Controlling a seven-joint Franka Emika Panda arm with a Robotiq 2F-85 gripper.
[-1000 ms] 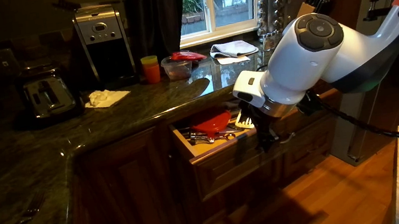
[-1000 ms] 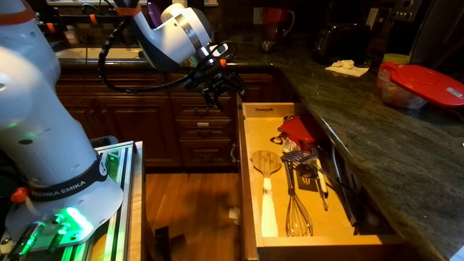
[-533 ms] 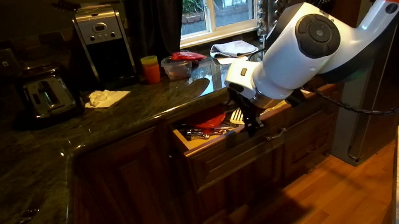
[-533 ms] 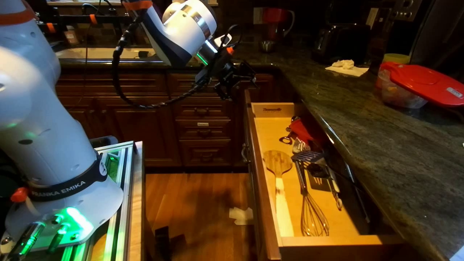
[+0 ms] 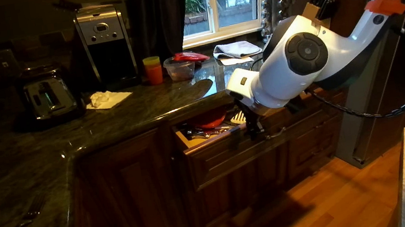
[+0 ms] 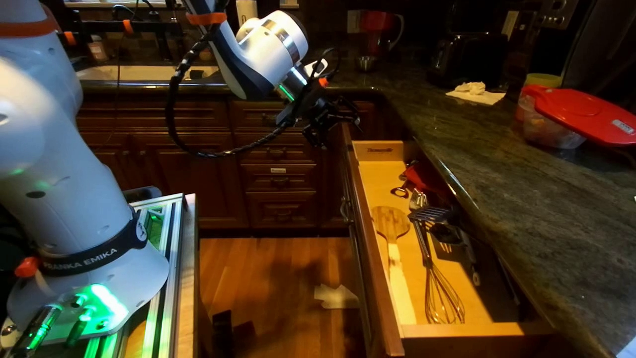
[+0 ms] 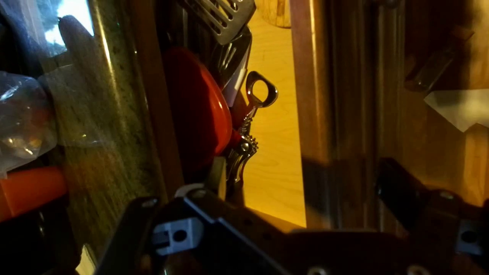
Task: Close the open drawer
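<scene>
Drawer [image 6: 377, 179] stood part way out from under the countertop [image 6: 497, 164]; pincer [image 7: 301, 175] was spread wide apart to 1 side of the handle [image 6: 344, 209], front [image 5: 228, 159] showing between its tips in the wrist view, contact not clear. Looked a rigid box, probably fairly heavy with the loose whisk [image 6: 430, 267] and wooden paddle [image 6: 392, 228] inside, likely to slide under a steady push, though the smooth front could have been slippery. Was best pushed, not clamped, flat on the front by the handle, as off-centre shoving might have jammed it.
</scene>
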